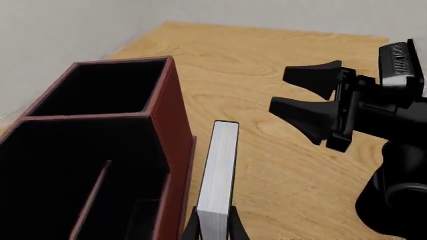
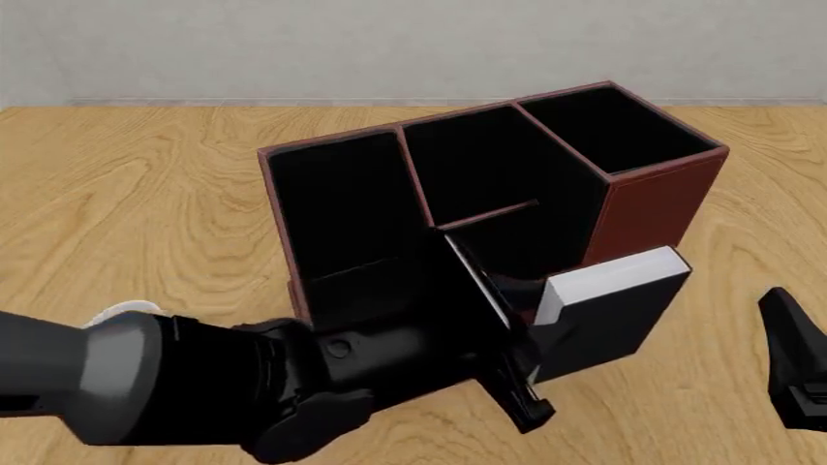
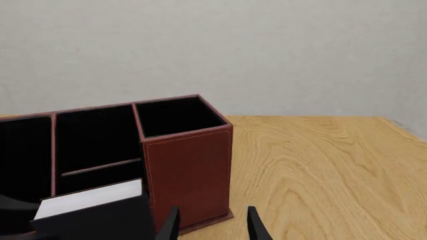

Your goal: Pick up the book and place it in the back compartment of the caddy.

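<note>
The book [image 2: 618, 291] is black with white page edges and stands on edge, pages up, just outside the caddy's [image 2: 653, 199] reddish-brown front wall. My left gripper [image 2: 536, 325] is shut on the book's near end; in the left wrist view the book [image 1: 220, 170] runs forward from between the left gripper's [image 1: 215, 231] fingers, parallel to the caddy [image 1: 175, 125] wall. The back compartment [image 2: 472, 165] is the black cell behind the thin cross-divider. My right gripper [image 2: 795, 368] is open and holds nothing, right of the book. It also shows as the right gripper [image 1: 308, 102] and, from its own wrist, the right gripper [image 3: 213, 227].
The wooden table [image 2: 142, 194] ends at a grey wall. The caddy's tall square end cell [image 2: 621, 126] stands just behind the book, a long cell [image 2: 339, 199] at the other end. A small white object [image 2: 123, 310] peeks out behind my left arm.
</note>
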Available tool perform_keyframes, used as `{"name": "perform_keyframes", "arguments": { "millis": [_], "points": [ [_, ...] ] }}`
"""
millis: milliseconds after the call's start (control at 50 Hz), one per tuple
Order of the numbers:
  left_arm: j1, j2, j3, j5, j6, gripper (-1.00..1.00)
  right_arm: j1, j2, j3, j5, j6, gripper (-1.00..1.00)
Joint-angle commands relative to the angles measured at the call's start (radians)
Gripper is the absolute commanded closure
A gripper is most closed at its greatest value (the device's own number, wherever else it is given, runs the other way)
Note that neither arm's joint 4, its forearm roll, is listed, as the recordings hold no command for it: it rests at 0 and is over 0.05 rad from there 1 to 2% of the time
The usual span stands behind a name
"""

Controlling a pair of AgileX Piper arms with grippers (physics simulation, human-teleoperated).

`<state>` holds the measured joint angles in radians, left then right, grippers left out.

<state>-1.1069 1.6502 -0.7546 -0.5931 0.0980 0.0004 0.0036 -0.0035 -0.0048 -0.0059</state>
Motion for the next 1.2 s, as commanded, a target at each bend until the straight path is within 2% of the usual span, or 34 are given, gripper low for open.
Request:
{"name": "perform_keyframes", "arguments": {
  "millis": [20,200,460,840,1000,1060,1200],
  "points": [
    [0.003,-0.113,0.037,0.024,0.035,1.00,0.000,0.000,0.000,0.000,0.000,-1.00],
    [0.023,-0.216,0.059,0.087,0.046,1.00,0.000,0.000,0.000,0.000,0.000,-1.00],
    [0.117,-0.351,0.068,0.144,0.081,1.00,0.000,0.000,0.000,0.000,0.000,-1.00],
    [0.139,-0.377,0.028,0.212,0.110,1.00,0.000,0.000,0.000,0.000,0.000,-1.00],
    [0.158,-0.343,0.027,0.198,0.119,1.00,0.000,0.000,0.000,0.000,0.000,-1.00],
    [0.185,-0.318,0.037,0.167,0.152,1.00,0.000,0.000,0.000,0.000,0.000,-1.00],
    [0.197,-0.255,0.034,0.117,0.156,1.00,0.000,0.000,0.000,0.000,0.000,-1.00]
  ]
}}
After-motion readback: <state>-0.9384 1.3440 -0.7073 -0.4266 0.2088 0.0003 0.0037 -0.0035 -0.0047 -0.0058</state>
